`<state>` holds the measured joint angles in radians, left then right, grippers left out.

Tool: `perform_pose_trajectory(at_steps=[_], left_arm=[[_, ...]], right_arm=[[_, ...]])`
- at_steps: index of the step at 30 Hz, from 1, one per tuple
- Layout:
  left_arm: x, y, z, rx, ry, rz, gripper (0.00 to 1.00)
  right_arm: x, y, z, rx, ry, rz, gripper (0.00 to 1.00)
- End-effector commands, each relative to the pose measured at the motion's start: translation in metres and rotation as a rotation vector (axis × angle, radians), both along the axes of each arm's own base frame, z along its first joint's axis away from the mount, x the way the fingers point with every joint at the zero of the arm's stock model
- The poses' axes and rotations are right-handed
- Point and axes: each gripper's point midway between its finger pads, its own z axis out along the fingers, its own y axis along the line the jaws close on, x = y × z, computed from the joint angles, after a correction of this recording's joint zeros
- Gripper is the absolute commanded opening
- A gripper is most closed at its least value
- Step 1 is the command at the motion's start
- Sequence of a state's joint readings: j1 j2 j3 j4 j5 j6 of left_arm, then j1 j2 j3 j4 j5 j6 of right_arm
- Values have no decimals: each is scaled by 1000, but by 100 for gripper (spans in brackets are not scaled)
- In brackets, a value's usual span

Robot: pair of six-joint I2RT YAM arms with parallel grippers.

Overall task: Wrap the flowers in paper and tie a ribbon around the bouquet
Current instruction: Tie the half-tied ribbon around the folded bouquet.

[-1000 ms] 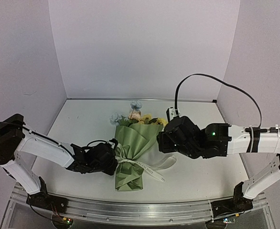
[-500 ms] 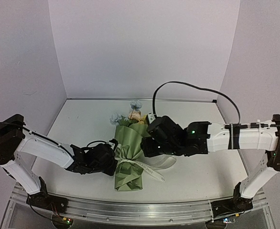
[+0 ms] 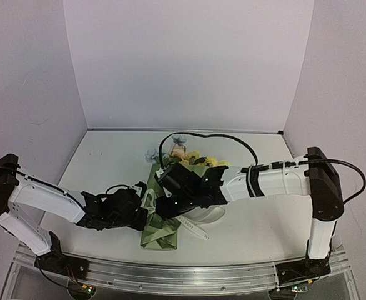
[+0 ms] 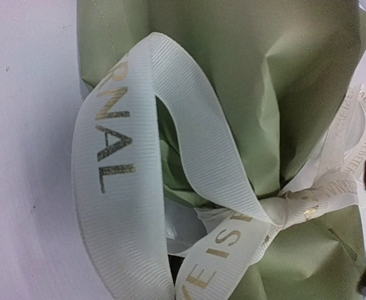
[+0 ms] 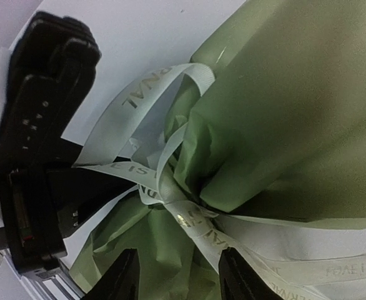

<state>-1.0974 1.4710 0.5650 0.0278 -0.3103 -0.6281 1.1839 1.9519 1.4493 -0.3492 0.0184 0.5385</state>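
Starting at the left: the left gripper (image 3: 139, 208) is clenched at the 9 o'clock side of the cone-shaped bouquet (image 3: 160, 232). The right wrist view shows strands of the long cream-white printed ribbon (image 4: 117, 187) running into its jaws, so I read that as a pinch on one bow loop.

Centre of the pale table (image 3: 258, 231) now: the bouquet lies flat in its olive-green wrapping paper (image 4: 245, 81), narrow end at 6 o'clock. The small artificial flowers (image 3: 182, 152) in blue, yellow and pink peek out at 12 o'clock. The ribbon is knotted round the waist, with one tail trailing to 5 o'clock.

Over to the right: the right gripper (image 5: 180, 265) hangs over the knot from the 3 o'clock side. Its fingers are apart, straddling a ribbon strand and gripping nothing that I can see.

Handling, as I judge it: the bundle looks light, so a hard tug would drag it across the table rather than tighten anything. The ribbon is soft, flat and probably a touch slick, so take it across its width, close to the knot. The paper looks crisp and quick to crease, and the blooms would crush, so keep off both. The waist is the firm place to steady it.
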Motion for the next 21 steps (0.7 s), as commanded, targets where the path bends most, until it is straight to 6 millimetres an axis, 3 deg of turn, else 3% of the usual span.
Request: perform_pose_trajectory(at_steps=[1, 7, 15, 21], left_arm=[[1, -2, 12, -86, 16, 15, 0], [0, 2, 13, -118, 40, 28, 0], [6, 4, 20, -131, 39, -11, 0], [4, -14, 35, -178, 64, -120, 0]], right_arm=[[0, 22, 3, 44, 12, 40, 45], [6, 23, -7, 25, 2, 16, 41], [12, 22, -20, -6, -11, -9, 17], [24, 3, -19, -25, -26, -62, 7]])
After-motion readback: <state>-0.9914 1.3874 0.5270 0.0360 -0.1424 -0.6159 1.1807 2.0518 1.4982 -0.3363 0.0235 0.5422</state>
